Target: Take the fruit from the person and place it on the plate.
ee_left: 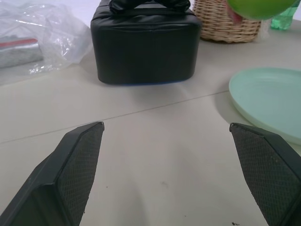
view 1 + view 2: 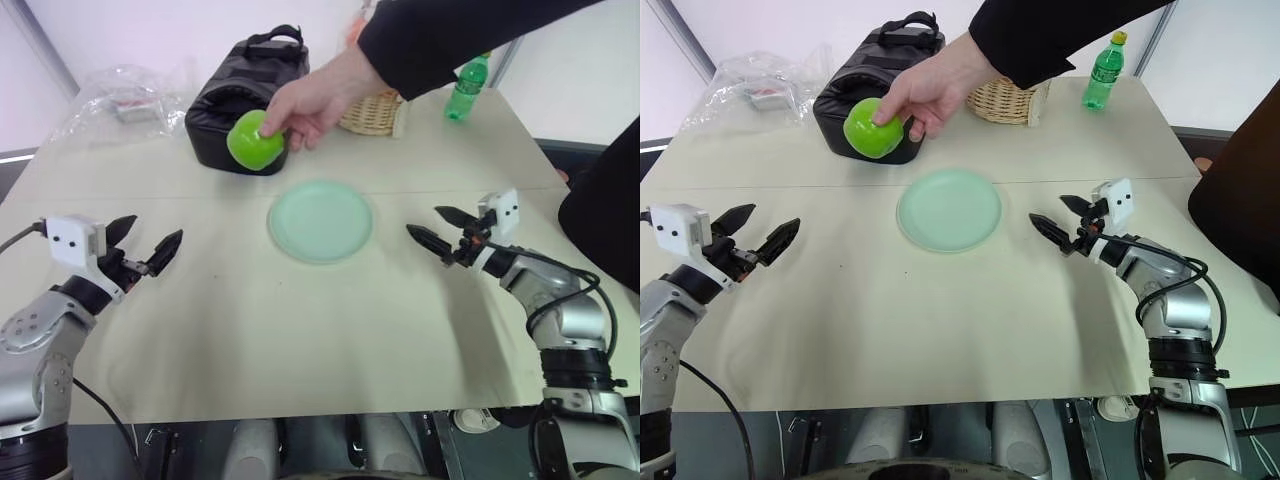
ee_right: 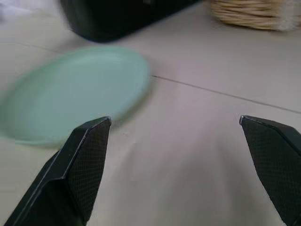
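A person's hand in a black sleeve holds the glossy green fruit in the air, just behind the plate and in front of a black bag. The pale mint-green plate lies bare at the table's middle. My left gripper hovers open at the left, well apart from the plate. My right gripper is open to the right of the plate, pointing toward it, with nothing between its fingers. The plate also appears in the right wrist view, and the fruit in the left wrist view.
A black bag stands behind the fruit. A wicker basket and a green bottle are at the back right. Crumpled clear plastic lies at the back left. A dark-clothed body stands by the right edge.
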